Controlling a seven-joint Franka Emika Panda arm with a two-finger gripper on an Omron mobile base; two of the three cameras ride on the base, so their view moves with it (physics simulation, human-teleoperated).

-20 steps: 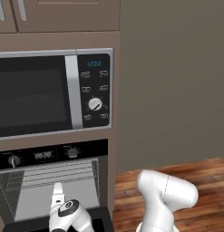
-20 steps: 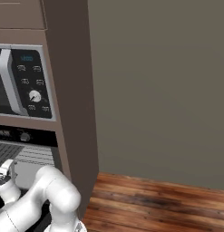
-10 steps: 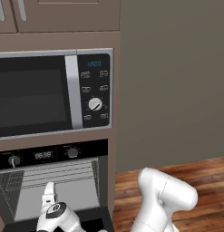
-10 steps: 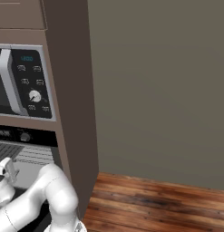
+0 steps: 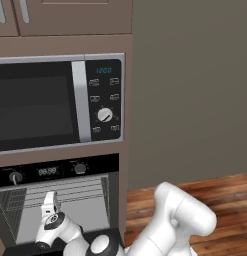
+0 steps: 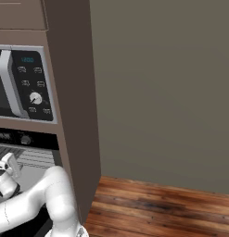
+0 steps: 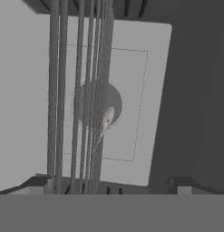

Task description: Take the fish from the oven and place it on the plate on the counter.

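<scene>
I reach gripper [image 5: 49, 202], jaws wide and empty, into oven [image 5: 60, 200]; fish [image 7: 105, 119] ahead ungrasped, plating undone.

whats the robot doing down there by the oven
The white arm has its gripper at the mouth of the open oven, under the microwave. The jaws stand open and hold nothing. In the hand view the fish lies on the wire rack ahead of the fingers, not yet touched. So the pick-up has not happened, and the fish is in the oven.
</scene>
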